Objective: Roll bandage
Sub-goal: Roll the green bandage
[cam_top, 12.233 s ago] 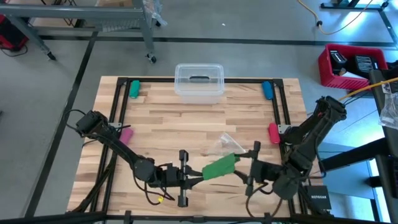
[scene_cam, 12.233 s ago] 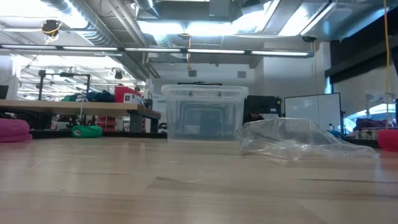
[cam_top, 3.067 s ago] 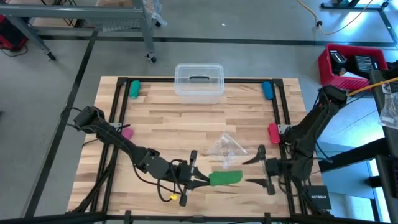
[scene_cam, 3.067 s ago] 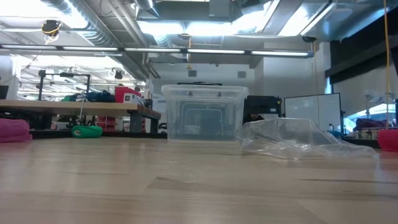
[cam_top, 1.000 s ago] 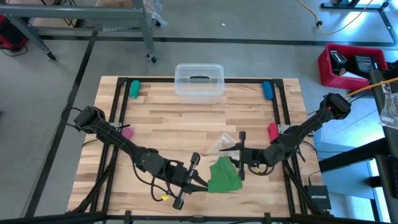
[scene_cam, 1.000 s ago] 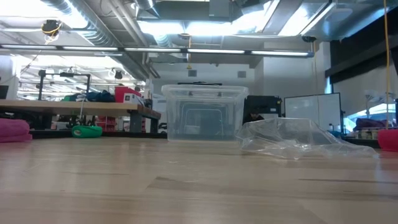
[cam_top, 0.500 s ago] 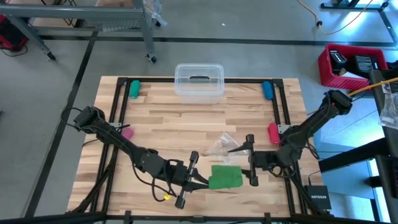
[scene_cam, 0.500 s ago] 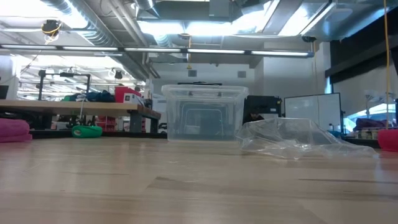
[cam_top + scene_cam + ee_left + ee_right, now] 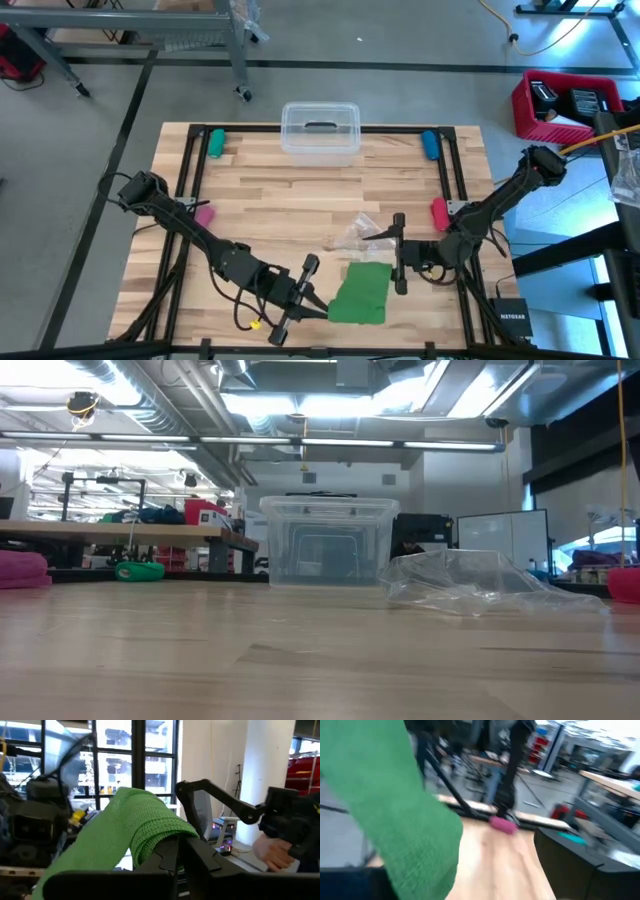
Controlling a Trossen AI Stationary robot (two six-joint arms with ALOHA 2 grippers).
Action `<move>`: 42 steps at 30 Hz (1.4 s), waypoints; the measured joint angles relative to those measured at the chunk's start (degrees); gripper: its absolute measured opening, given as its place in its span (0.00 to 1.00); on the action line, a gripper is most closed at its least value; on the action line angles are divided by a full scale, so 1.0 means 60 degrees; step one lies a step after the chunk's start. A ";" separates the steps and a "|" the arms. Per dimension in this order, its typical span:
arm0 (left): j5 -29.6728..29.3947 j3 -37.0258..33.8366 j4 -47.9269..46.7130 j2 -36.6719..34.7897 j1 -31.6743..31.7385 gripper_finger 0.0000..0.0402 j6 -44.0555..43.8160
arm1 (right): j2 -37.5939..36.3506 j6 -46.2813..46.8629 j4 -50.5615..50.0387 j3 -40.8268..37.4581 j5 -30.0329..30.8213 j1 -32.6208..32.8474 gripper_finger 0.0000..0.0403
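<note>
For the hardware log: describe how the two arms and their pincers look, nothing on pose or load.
Both arms are dark, near-black, jointed links with thin black cables trailing along them. The left pincer has two slim dark fingers on a short crossbar, with a small yellow tag nearby. The right pincer carries the same kind of crossbar and dark fingers. No printed markings are readable.

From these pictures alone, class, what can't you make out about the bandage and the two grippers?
- Low view: bandage and both grippers out of frame.
- Right wrist view: motion blur; the right gripper's own fingers show only in part.
- Left wrist view: the bandage's far end runs off the edge.
- High view: left gripper's pinch shows, but not how tight it is.
</note>
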 joint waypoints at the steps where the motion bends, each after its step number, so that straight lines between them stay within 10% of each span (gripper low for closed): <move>1: -0.0010 0.0000 -0.0025 0.0000 -0.0002 0.03 0.0054 | -0.0013 0.0010 0.0188 0.0000 -0.0289 -0.0001 0.69; 10: -0.1324 0.0000 -0.0174 -0.0012 -0.0026 0.03 0.0285 | -0.0426 0.0314 -0.2185 0.0884 0.0284 0.1045 0.68; 22: -0.2064 0.0004 -0.0632 -0.0415 -0.0173 0.03 0.1106 | -0.0422 0.4684 -0.7497 0.2016 0.0114 0.1640 0.68; 42: -0.2208 0.0004 -0.1185 -0.0415 0.0029 0.03 0.0909 | 0.0009 0.4014 -0.7577 0.4301 0.0273 0.1439 0.68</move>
